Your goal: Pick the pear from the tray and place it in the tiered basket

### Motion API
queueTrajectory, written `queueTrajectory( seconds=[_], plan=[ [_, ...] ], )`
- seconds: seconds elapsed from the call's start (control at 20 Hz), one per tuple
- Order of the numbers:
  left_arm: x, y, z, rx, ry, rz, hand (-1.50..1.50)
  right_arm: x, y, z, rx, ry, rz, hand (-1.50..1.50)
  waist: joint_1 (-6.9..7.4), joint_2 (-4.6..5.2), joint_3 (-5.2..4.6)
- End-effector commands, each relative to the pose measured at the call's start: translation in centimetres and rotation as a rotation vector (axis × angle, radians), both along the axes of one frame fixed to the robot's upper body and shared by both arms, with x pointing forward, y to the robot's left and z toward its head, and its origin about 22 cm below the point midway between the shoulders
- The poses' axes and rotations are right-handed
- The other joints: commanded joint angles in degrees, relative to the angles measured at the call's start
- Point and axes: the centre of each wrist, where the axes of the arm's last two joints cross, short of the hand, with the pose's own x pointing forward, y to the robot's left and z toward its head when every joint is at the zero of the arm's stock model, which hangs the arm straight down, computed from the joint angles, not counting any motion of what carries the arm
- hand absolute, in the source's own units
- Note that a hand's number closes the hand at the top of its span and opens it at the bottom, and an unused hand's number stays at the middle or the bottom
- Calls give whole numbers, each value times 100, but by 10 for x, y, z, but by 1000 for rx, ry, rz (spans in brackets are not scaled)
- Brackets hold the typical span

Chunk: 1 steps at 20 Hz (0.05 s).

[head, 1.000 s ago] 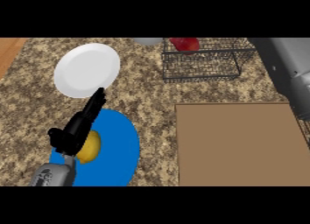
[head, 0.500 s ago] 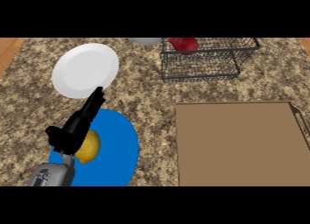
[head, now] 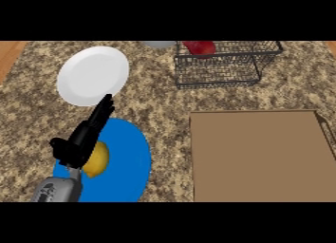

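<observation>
A yellow pear (head: pixel 98 160) lies on a round blue tray (head: pixel 131 156) at the lower left of the counter. My left hand (head: pixel 79 141) hovers over the pear's left side and hides part of it. Its fingers (head: pixel 103 110) are straight and point up toward the white plate, so the hand is open; the thumb sticks out to the left. The black wire tiered basket (head: pixel 220 71) stands at the back, right of centre, with a red object (head: pixel 200 47) in it. My right hand does not show.
A white plate (head: pixel 94 76) lies at the back left, just beyond my fingertips. A large brown board (head: pixel 262 156) covers the right half of the counter. A grey bowl (head: pixel 160 44) sits at the back edge beside the basket.
A grey shape at the right edge one second ago has left the view. The left hand has stayed over the pear, nearly still.
</observation>
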Motion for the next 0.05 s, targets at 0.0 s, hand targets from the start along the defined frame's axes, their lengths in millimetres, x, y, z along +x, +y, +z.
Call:
queueTrajectory(
  seconds=[0.0],
  plan=[
    [-10,5,-7,-6,29,-1,0,-49,-67,2,-12,5,-3,-150,17,5,1]
  ],
)
